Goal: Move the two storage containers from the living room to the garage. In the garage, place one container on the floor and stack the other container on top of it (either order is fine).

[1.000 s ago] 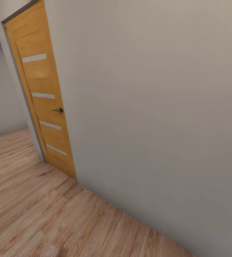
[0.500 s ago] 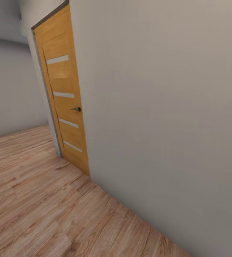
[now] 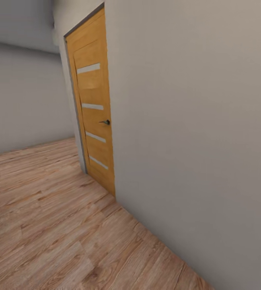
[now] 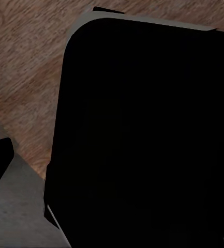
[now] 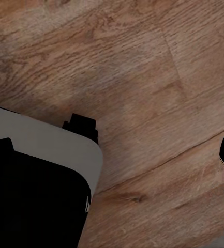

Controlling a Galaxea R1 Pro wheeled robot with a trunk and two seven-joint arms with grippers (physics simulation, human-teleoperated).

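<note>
— Where are you?

— Beside a plain pale grey wall (image 3: 194, 121), on light wood plank flooring (image 3: 46, 225) with visible grain. An orange-brown wooden door (image 3: 94, 104) with pale glass strips and a small dark lever handle (image 3: 105, 122) stands closed.

— Your hands?

— Black and grey body panels (image 4: 143, 134) block my wrist views; open or closed, I cannot tell.

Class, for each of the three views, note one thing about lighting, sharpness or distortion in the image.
Head view: the door and wall lean, a tilted, wide-angle look; soft even light. Left wrist view: a black unlit robot part hides detail. Right wrist view: the plank floor has clear grain and shows no glare.
</note>
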